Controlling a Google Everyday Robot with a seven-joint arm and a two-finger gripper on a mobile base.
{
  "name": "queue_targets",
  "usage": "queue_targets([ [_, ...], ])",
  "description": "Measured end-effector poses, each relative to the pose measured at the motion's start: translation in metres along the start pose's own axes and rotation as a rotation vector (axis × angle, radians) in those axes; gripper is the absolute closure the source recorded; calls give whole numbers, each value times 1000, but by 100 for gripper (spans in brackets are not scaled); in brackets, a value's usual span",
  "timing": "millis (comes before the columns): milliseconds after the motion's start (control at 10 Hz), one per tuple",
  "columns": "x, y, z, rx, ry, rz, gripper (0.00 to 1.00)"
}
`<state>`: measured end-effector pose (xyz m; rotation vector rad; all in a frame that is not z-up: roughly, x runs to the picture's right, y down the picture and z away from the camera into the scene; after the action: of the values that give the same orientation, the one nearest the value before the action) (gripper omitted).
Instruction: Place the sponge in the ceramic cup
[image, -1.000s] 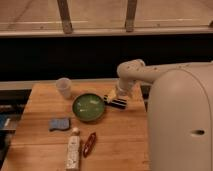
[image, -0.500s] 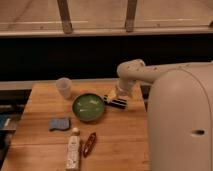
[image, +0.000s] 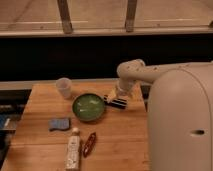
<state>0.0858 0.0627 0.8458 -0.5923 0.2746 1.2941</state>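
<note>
The blue sponge lies flat on the wooden table near its left edge. The whitish ceramic cup stands upright at the table's back left. My gripper hangs low over the table just right of the green bowl, well to the right of both the cup and the sponge. A black-and-white object lies on the table below it.
A white bottle lies near the front edge with a red object beside it. My white arm and body fill the right side. A dark window wall runs behind the table.
</note>
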Motion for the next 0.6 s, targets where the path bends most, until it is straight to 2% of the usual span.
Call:
queue_targets([
  [200,-2,-1,-9,19,15,-29,20],
  [300,-5,7,-15,23,19,-53,20],
  [400,-7,19,-20,23,17,-77,20],
  [600,-13,60,-30,11,2,-157,20],
])
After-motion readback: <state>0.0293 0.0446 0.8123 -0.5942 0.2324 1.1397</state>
